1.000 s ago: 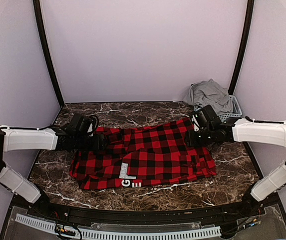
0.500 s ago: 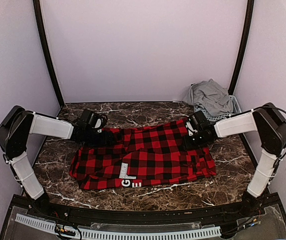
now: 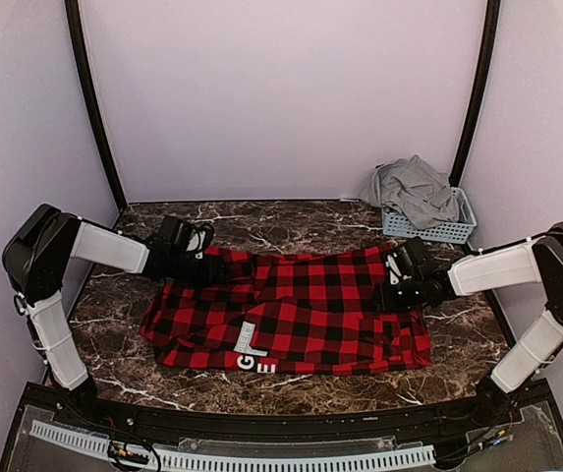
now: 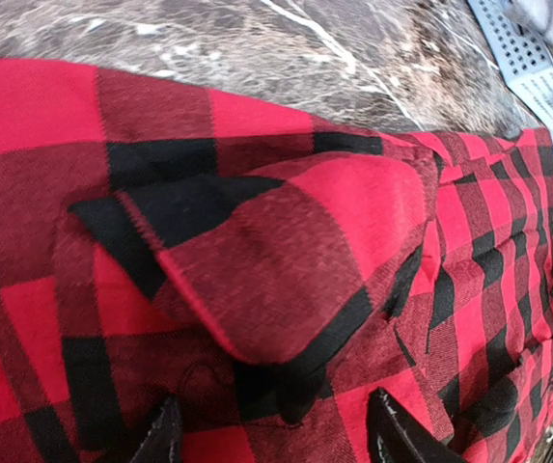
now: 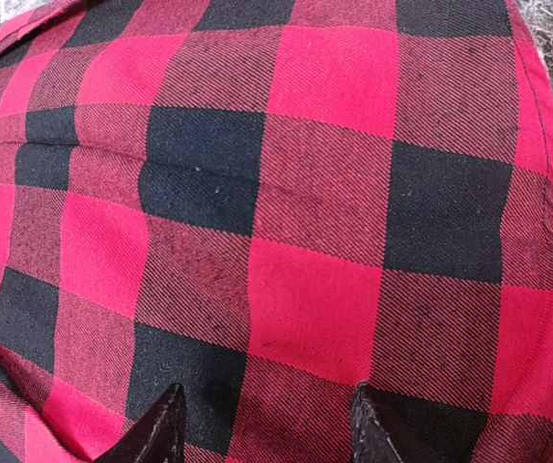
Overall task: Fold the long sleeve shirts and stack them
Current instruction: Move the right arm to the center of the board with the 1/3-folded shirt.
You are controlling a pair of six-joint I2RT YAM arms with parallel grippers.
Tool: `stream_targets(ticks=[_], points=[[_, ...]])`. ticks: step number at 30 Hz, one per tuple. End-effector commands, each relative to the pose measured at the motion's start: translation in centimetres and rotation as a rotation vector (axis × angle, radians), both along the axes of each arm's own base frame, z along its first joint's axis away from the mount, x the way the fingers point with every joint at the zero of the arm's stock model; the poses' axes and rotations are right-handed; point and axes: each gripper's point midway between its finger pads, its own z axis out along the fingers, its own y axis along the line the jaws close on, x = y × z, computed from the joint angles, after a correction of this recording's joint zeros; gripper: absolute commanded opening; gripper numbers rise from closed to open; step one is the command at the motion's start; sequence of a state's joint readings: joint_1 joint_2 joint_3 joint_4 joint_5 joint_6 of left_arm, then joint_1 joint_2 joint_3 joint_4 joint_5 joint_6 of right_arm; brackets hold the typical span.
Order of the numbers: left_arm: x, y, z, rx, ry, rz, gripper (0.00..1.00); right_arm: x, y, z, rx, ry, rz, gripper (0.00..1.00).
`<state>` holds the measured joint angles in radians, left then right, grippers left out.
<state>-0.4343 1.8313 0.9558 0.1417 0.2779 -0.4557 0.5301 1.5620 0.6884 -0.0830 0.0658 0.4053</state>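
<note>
Top external: grey shirt [image 3: 414, 187] in basket [image 3: 438, 234] beyond checked shirt [image 3: 301, 315]; wrist views: left tool [image 4: 276, 434], right tool [image 5: 266, 424] wide over it.

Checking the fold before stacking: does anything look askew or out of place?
The red-and-black check shirt lies rumpled, one corner flipped up at its left end; the grey shirt spills over the blue basket.

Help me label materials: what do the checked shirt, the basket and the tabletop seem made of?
Checked shirt: woven cloth, matte, likely flannel; twill weave shows close up. Basket: pale blue plastic, slatted walls. Tabletop: dark marble look, white veins, slight sheen; possibly laminate.
</note>
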Motion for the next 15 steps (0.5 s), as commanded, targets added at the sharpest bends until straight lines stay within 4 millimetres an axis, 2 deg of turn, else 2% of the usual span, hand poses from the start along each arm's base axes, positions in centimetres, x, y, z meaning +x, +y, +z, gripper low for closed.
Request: stream_targets(ticks=[1, 5, 9, 12, 15], points=[[0.8, -2.1, 1.3, -0.110, -0.040, -0.075, 0.62, -1.1, -0.6, -0.8, -0.033, 0.056, -0.012, 0.55], [1.2, -2.8, 1.6, -0.148, -0.055, -0.091, 0.57, 0.0, 0.0, -0.3, -0.043, 0.041, 0.010, 0.55], [1.9, -3.4, 1.6, -0.163, -0.062, -0.107, 0.47, 1.4, 0.4, 0.8, -0.056, 0.014, 0.026, 0.55], [2.3, -4.2, 1.8, -0.185, -0.068, -0.133, 0.31, 2.8, 0.5, 2.5, -0.072, -0.025, 0.029, 0.56], [2.5, -4.6, 2.9, -0.202, -0.080, -0.157, 0.11, 4.6, -0.2, 4.9, -0.084, -0.073, 0.007, 0.57]])
